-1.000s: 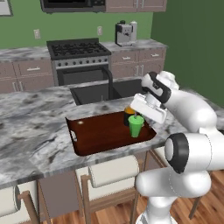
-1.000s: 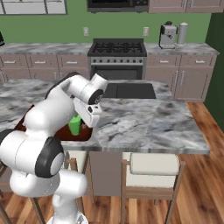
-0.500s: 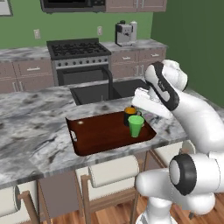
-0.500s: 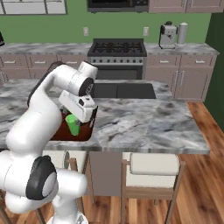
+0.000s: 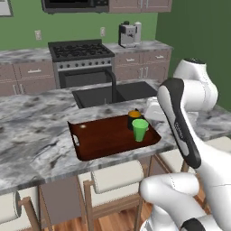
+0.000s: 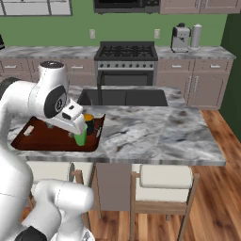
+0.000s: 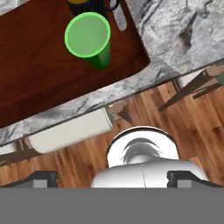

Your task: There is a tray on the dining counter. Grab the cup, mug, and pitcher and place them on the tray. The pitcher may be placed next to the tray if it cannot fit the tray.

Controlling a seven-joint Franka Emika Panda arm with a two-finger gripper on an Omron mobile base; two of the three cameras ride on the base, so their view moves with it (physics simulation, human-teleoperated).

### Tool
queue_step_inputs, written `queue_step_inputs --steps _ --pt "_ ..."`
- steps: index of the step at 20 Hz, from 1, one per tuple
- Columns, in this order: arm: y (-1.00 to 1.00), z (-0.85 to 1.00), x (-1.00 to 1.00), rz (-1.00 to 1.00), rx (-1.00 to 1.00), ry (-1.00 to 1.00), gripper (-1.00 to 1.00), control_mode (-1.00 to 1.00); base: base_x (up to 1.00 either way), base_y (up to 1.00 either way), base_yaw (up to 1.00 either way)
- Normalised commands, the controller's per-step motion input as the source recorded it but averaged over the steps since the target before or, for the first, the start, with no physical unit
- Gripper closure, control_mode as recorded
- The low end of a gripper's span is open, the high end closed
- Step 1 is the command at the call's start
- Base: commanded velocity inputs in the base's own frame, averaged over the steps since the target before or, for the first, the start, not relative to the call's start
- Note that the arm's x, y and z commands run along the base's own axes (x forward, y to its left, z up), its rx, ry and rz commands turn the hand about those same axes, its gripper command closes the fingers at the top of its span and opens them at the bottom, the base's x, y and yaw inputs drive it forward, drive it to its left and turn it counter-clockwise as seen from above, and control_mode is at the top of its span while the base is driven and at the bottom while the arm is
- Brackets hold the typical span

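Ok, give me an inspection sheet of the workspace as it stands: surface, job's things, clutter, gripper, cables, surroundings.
Surface: grey-white marbled dining counter with a black sink basin and faucet.
Job's things: flat reddish-brown tray lies on the counter near its front edge; bright green handleless cup stands upright on the tray's right part; black mug with orange inside stands just behind it on the tray. Pitcher: cannot tell where.
Clutter: nothing seen.
Gripper: gripper open, holding nothing, lifted off the tray beyond the counter's front edge.
Cables: nothing seen.
Surroundings: pale stools below the counter, black stove, coffee machine, green wall, wood floor.
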Motion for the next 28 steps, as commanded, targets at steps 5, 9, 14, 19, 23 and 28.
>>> queue_step_inputs --steps 5,9,14,19,23,28 --pt "0.04 0.52 -0.38 0.16 0.0 -0.06 -1.0 -1.0 0.0 0.0 0.0" --pt "0.19 0.48 -0.3 0.15 0.0 0.03 -1.0 -1.0 0.0 0.0 0.0" --pt "0.4 0.37 -0.32 0.05 -0.03 0.01 -1.0 -1.0 0.0 0.0 0.0" --pt "0.19 0.17 -0.59 0.0 -0.06 0.0 -1.0 -1.0 0.0 0.0 0.0" --pt "0.13 0.06 -0.46 0.0 -0.03 0.0 -1.0 1.0 -0.23 0.02 0.01" --pt "0.0 0.0 0.0 0.0 0.0 0.0 -1.0 1.0 -1.0 0.0 0.17"
